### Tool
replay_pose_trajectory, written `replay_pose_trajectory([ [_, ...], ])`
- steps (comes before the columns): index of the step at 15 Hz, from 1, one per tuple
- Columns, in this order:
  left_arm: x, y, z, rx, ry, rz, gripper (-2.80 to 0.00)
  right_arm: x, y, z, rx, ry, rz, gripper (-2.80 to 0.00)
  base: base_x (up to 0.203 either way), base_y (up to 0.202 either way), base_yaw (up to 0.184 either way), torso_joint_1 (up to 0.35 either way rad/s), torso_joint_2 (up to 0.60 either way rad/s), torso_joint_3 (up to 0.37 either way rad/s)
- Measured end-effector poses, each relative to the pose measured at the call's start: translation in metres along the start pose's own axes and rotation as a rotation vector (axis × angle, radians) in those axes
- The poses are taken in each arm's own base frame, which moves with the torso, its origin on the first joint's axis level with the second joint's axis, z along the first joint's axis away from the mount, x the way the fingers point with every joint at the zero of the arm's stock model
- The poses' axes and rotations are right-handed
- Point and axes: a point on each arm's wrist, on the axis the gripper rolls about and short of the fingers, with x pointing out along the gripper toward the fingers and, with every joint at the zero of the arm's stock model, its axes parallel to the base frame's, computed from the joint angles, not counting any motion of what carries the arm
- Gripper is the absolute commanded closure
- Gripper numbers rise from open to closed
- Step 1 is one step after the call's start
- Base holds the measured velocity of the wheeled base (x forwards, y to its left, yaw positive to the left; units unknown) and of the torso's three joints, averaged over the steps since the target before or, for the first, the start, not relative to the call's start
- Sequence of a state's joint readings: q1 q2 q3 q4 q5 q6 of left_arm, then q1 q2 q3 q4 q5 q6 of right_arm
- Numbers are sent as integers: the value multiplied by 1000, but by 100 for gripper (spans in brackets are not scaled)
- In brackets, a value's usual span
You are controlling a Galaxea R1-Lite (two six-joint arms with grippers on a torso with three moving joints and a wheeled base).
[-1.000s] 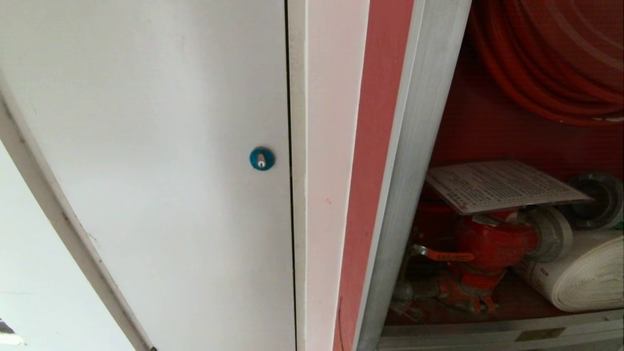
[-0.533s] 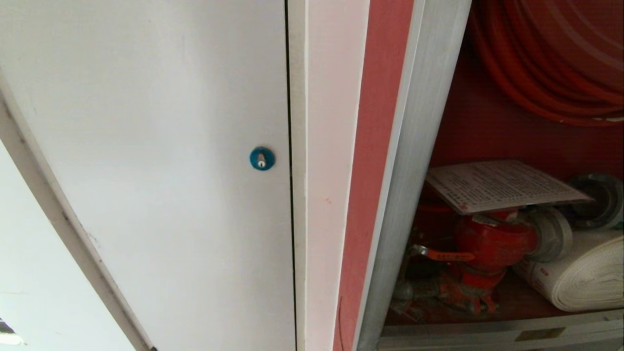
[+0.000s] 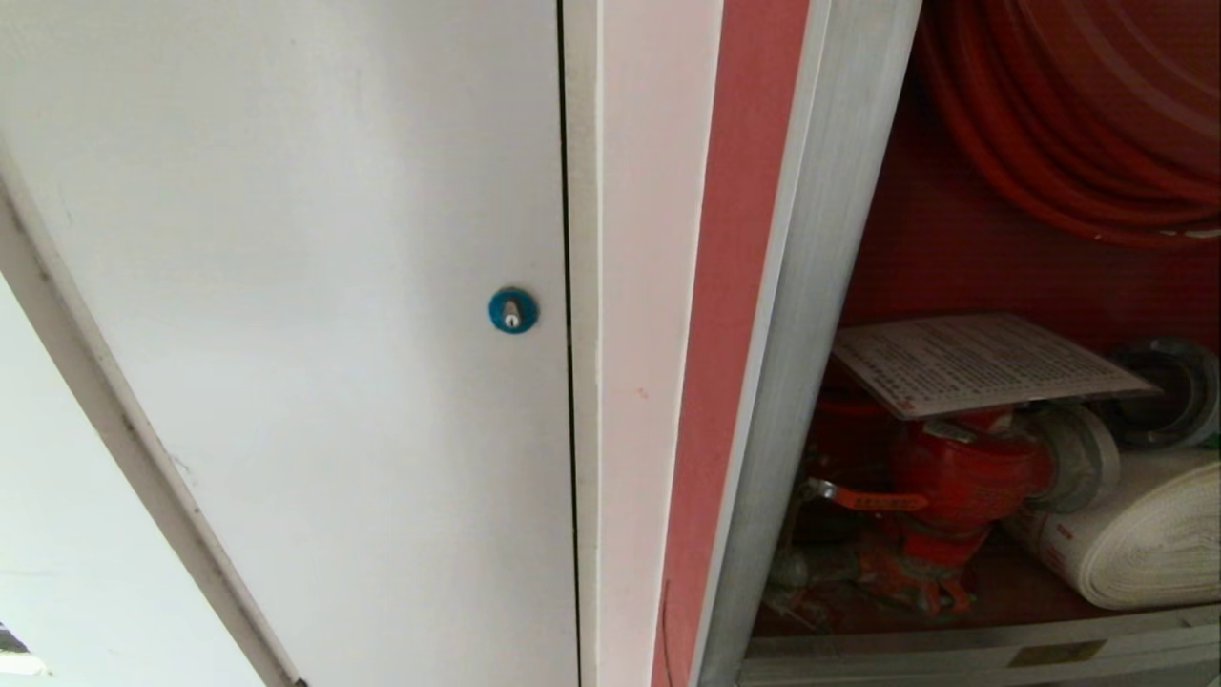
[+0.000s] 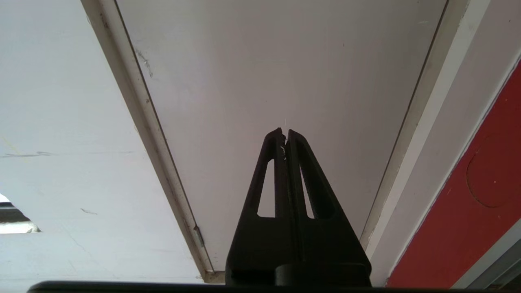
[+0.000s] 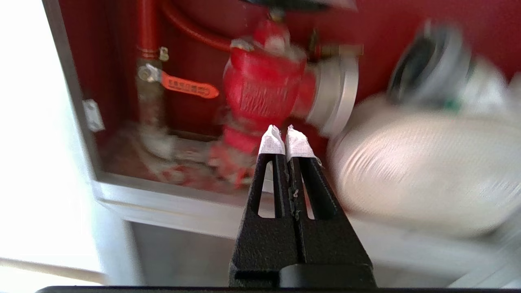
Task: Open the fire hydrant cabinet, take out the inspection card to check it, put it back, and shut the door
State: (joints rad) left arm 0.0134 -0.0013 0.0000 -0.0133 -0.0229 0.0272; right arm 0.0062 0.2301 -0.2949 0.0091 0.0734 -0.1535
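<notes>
The fire hydrant cabinet (image 3: 811,334) stands open at the right of the head view, silver-framed and red inside. The inspection card (image 3: 983,363), a white printed sheet, lies flat on top of the red valve (image 3: 963,477). The cabinet's door is out of view. Neither arm shows in the head view. My right gripper (image 5: 283,129) is shut and empty; its white-taped tips point at the red valve (image 5: 264,85) from outside the cabinet's lower frame (image 5: 171,203). My left gripper (image 4: 284,132) is shut, empty, and faces a white panel.
A plain white door (image 3: 334,286) with a blue round lock (image 3: 512,310) fills the left of the head view. Inside the cabinet are a red hose reel (image 3: 1078,114), a white rolled hose (image 3: 1135,553) and an orange-handled tap (image 5: 185,86).
</notes>
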Motion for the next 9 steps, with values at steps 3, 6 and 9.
replay_pose_trajectory([
  [3,0,0,0,-1,0,0,0,21,-2,16,-186,52,89,0,0,0,0,0,0,0],
  [6,0,0,0,0,0,1,0,44,-4,26,-321,124,201,0,0,0,0,0,0,0],
  [9,0,0,0,-1,0,0,0,68,-7,35,-507,173,259,0,0,0,0,0,0,0],
])
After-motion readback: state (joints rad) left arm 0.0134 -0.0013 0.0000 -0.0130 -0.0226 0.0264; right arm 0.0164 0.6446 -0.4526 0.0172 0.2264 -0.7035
